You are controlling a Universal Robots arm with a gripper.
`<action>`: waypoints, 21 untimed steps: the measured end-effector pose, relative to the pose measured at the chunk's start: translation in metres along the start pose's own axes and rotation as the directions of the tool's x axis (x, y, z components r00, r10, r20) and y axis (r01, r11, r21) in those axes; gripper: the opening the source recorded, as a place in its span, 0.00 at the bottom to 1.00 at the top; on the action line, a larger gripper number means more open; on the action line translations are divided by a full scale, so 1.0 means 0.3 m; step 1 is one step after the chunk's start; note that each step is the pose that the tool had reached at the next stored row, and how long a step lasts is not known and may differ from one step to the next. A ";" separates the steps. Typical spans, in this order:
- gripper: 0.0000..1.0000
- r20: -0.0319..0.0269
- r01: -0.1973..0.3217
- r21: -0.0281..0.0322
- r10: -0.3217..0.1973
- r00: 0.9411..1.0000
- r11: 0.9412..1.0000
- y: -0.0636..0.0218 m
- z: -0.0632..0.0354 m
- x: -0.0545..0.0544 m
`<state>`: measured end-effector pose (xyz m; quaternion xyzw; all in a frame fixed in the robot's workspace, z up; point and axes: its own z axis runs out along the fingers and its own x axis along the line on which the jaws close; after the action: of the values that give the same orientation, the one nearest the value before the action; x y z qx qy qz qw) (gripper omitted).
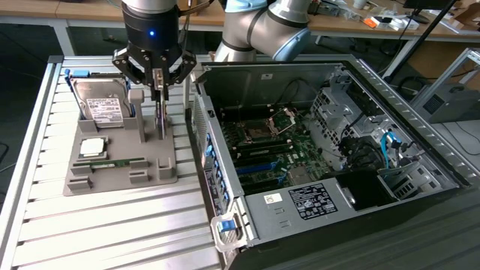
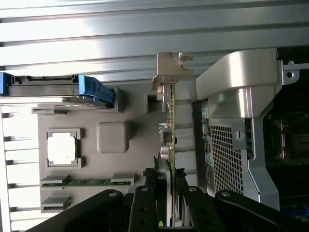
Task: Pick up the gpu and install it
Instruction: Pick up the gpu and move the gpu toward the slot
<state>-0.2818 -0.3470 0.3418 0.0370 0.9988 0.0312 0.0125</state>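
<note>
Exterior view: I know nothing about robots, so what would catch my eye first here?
The black gripper reaching down from above is clamped on the gpu, a thin card standing on edge in the grey tray at the exterior view's left. At that view's right lies the big open computer case, its motherboard bare.
</note>
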 end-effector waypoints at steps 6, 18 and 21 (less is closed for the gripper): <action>0.27 -0.001 0.000 -0.013 0.000 1.000 1.000 0.004 -0.058 -0.001; 0.27 -0.003 -0.001 -0.040 0.001 1.000 0.999 0.008 -0.133 -0.003; 0.27 -0.003 -0.001 -0.044 0.001 1.000 0.999 0.009 -0.141 -0.003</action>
<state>-0.2818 -0.3470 0.3842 0.0373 0.9978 0.0534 0.0117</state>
